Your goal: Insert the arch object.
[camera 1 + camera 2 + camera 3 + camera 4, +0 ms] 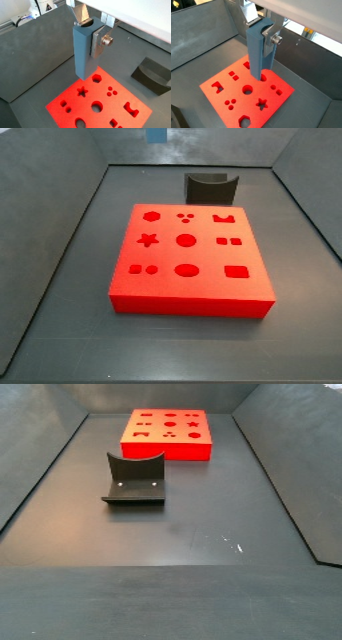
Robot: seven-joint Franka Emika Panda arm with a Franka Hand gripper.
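My gripper (pixel 91 31) is shut on the blue arch object (pixel 83 52), a long block with a curved notch at its upper end. It hangs upright between the silver fingers (pixel 100 41), also in the other wrist view (pixel 258 55). It is well above the red board (pixel 70 97) with several shaped holes, over the area around the star-shaped hole. The board shows in both side views (pixel 214 256) (pixel 167 448). An arch-shaped hole (pixel 222 218) lies near one corner. In a side view only the piece's blue lower end (pixel 158 134) shows at the picture's edge.
The dark fixture (pixel 210 186) stands on the grey floor beside the board, seen also in a side view (pixel 134 479) and a wrist view (pixel 153 75). Grey walls (pixel 80 218) enclose the floor on all sides.
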